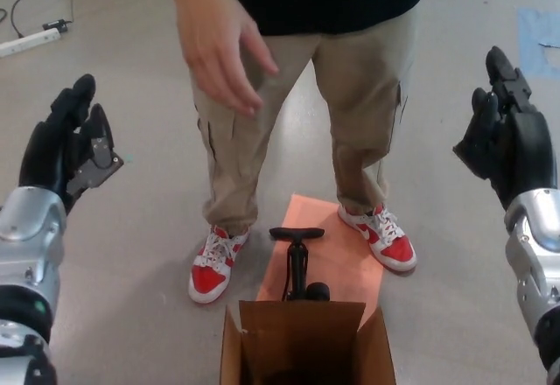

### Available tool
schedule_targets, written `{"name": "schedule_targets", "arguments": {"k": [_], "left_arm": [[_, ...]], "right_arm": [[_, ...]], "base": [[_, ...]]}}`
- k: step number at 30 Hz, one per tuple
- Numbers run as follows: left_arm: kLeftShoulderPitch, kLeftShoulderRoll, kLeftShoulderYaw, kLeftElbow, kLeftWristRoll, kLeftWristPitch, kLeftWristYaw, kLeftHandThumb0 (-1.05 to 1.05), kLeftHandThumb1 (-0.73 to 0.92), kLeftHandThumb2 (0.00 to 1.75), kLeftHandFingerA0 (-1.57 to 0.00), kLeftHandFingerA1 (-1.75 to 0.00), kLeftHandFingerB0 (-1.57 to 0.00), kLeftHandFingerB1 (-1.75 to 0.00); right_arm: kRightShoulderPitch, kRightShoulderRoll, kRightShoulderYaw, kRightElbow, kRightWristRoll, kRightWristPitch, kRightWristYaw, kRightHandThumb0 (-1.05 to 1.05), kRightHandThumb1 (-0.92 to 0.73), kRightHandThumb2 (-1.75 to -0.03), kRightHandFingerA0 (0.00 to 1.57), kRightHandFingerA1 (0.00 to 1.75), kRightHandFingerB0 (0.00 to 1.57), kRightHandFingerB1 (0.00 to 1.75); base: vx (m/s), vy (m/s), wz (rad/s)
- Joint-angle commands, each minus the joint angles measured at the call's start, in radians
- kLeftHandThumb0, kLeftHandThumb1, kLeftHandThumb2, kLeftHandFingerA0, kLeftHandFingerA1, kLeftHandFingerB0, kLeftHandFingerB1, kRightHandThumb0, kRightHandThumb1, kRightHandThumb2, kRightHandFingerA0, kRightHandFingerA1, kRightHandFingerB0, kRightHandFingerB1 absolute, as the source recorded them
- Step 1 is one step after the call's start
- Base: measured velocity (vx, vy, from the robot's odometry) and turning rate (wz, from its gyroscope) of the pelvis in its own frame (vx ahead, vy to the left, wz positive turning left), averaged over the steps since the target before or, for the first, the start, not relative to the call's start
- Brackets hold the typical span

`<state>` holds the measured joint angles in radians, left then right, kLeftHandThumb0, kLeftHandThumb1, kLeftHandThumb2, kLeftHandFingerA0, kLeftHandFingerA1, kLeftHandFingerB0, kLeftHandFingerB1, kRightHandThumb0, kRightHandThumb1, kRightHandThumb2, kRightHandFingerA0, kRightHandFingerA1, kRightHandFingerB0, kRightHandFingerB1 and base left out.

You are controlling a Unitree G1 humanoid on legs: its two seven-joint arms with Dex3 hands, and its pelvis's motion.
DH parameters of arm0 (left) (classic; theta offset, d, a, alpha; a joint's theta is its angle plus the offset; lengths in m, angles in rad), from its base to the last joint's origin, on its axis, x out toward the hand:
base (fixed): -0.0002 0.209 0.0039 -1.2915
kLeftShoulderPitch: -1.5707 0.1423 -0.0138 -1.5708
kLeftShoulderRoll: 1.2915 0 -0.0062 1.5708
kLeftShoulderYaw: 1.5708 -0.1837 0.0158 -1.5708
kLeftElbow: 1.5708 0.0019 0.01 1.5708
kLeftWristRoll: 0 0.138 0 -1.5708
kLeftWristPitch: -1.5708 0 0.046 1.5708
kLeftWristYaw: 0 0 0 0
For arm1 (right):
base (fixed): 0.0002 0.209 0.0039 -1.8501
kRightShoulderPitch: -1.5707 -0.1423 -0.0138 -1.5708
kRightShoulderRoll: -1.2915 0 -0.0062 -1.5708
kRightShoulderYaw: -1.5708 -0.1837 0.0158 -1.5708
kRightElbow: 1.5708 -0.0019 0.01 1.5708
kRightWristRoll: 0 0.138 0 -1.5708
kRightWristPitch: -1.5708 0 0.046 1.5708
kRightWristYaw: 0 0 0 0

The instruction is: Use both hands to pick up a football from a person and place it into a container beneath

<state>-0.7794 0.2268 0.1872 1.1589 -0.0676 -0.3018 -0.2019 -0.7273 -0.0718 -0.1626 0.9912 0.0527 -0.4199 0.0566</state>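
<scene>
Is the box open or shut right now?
Open. The box has its flaps spread and a dark inside showing; whether the football lies in it cannot be told.

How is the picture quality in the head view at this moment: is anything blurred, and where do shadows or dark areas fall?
Head view: mostly sharp and evenly lit; the left hand, the right hand and the pump have crisp edges. The person's hand is slightly soft. Shadows on the floor are faint. The inside of the cardboard box is dark, so its contents cannot be seen.
</scene>
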Motion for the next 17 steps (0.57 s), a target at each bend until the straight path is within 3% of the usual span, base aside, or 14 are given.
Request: {"name": "schedule_targets", "arguments": {"k": [1, 6, 7, 8, 9, 13, 14, 15, 17], "left_arm": [[0.078, -0.006, -0.008, -0.027, -0.008, -0.04, -0.066, -0.97, 0.81, 1.17, 0.0, -0.05, 0.0, -0.05], [0.213, -0.001, -0.016, -0.092, -0.012, -0.093, -0.123, -0.9, 0.79, 1.17, 0.0, -0.12, 0.0, -0.1], [0.234, 0.003, -0.018, -0.101, -0.009, -0.102, -0.125, -0.89, 0.74, 0.95, 0.0, -0.01, 0.0, -0.02], [0.258, 0.006, -0.021, -0.113, -0.006, -0.111, -0.127, -0.89, 0.74, 0.95, 0.0, -0.01, 0.0, -0.02], [0.315, 0.012, -0.008, -0.121, -0.023, -0.113, -0.148, -0.87, 0.77, 1.15, 0.0, -0.13, 0.0, -0.13], [0.42, 0.023, 0.014, -0.115, -0.034, -0.165, -0.159, -0.89, 0.8, 1.13, 0.0, -0.1, 0.0, -0.08], [0.437, 0.025, 0.015, -0.109, -0.031, -0.176, -0.155, -0.82, 0.92, 0.69, 0.0, -0.05, 0.0, -0.08], [0.469, 0.034, 0.014, -0.094, -0.015, -0.196, -0.131, -0.87, 0.81, 1.16, 0.0, -0.12, 0.0, -0.1], [0.491, 0.042, 0.012, -0.082, -0.001, -0.21, -0.109, -0.87, 0.81, 1.16, 0.0, -0.12, 0.0, -0.1]], "right_arm": [[0.086, -0.025, 0.025, 0.011, -0.039, -0.038, -0.018, -0.9, -0.92, -1.22, 0.0, 0.11, 0.0, 0.06], [0.226, -0.05, 0.019, 0.047, -0.044, -0.026, -0.057, -0.9, -0.92, -1.22, 0.0, 0.1, 0.0, 0.07], [0.242, -0.054, 0.018, 0.057, -0.044, -0.026, -0.057, -0.89, -0.92, -1.21, 0.0, 0.13, 0.0, 0.07], [0.258, -0.058, 0.017, 0.067, -0.044, -0.03, -0.056, -0.89, -0.92, -1.21, 0.0, 0.13, 0.0, 0.07], [0.299, -0.069, 0.009, 0.1, -0.035, -0.04, -0.044, -0.85, -0.92, -1.19, 0.0, 0.13, 0.0, 0.08], [0.34, -0.108, 0.048, 0.162, -0.081, -0.057, -0.047, -0.81, -0.92, -1.19, 0.0, 0.12, 0.0, 0.1], [0.345, -0.111, 0.05, 0.166, -0.082, -0.06, -0.049, -0.84, -0.92, -1.19, 0.0, 0.14, 0.0, 0.09], [0.353, -0.113, 0.056, 0.172, -0.086, -0.06, -0.051, -0.82, -0.91, -1.18, 0.0, 0.16, 0.0, 0.1], [0.355, -0.115, 0.063, 0.178, -0.091, -0.06, -0.053, -0.82, -0.91, -1.18, 0.0, 0.16, 0.0, 0.1]], "base": [[0.0, 0.0, 0.0], [0.0, 0.0, 0.0], [0.0, 0.0, 0.0], [0.0, 0.0, 0.0], [0.0, 0.0, 0.0], [0.0, 0.0, 0.0], [0.0, 0.0, 0.0], [0.0, 0.0, 0.0], [0.0, 0.0, 0.0]]}}
